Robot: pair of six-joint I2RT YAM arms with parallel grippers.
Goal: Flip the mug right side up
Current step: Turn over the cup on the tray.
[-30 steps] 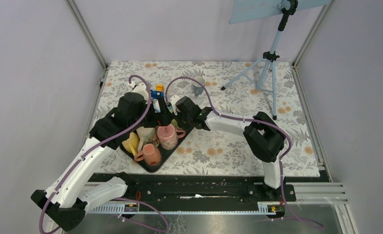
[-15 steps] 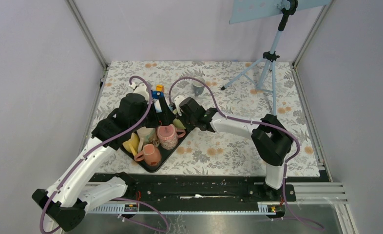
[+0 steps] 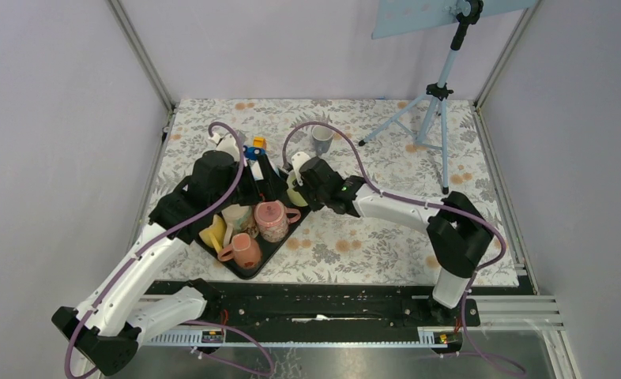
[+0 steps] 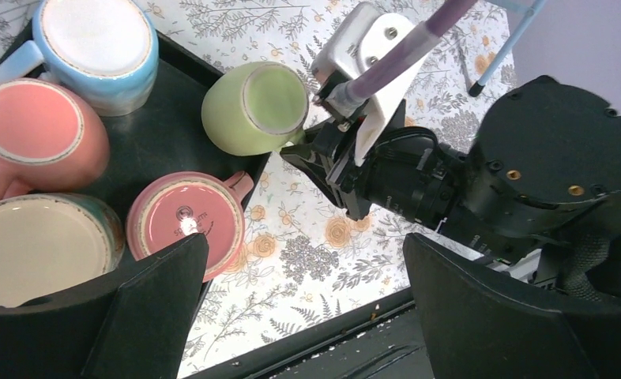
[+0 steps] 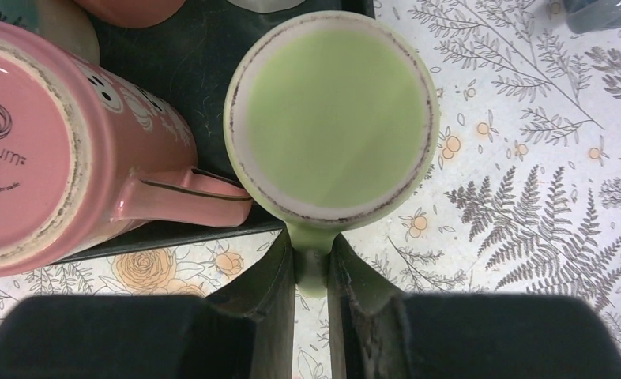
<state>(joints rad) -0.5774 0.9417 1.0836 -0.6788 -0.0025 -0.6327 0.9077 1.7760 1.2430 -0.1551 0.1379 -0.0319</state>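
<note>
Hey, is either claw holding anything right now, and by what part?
The right claw grips the green mug by its handle; the left claw is open and holds nothing.

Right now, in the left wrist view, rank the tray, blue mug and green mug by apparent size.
1. Tray, largest, though partly cut off.
2. Blue mug.
3. Green mug, slightly smaller looking; distance from the camera may account for that.

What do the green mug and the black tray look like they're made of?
The green mug is likely glazed ceramic: smooth glossy green sides, with a bare pale ring, dark at its edge, around the base. The black tray is probably matte plastic: a dull dark surface with fine scuffs, though coated metal cannot be ruled out.
</note>
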